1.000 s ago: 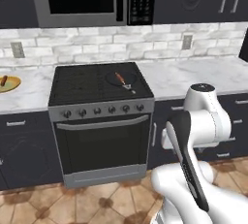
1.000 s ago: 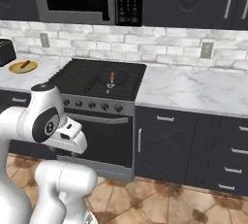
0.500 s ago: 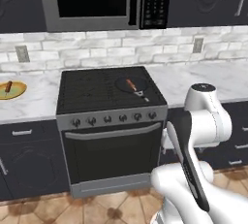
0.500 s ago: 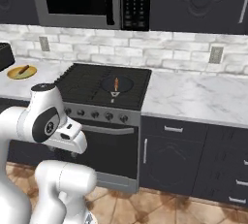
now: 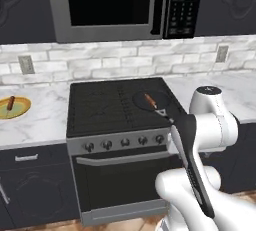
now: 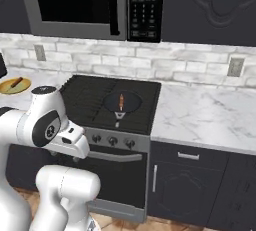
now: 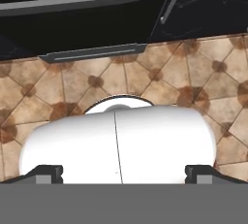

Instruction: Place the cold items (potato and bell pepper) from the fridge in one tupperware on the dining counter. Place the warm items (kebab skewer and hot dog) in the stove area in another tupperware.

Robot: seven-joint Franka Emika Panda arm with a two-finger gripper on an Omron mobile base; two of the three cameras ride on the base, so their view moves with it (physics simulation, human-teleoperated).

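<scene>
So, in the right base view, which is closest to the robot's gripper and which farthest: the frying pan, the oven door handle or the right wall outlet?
1. Oven door handle: low on the stove front, just beside the gripper.
2. Frying pan: up on the stovetop, farther back.
3. Wall outlet: far right, on the brick backsplash.

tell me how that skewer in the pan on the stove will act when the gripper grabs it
The skewer looks thin and straight, so probably stiff and light. Lying flat in the dark pan, it may roll or slide if nudged. Being so narrow, it could pivot in a pinch taken off its middle.
</scene>
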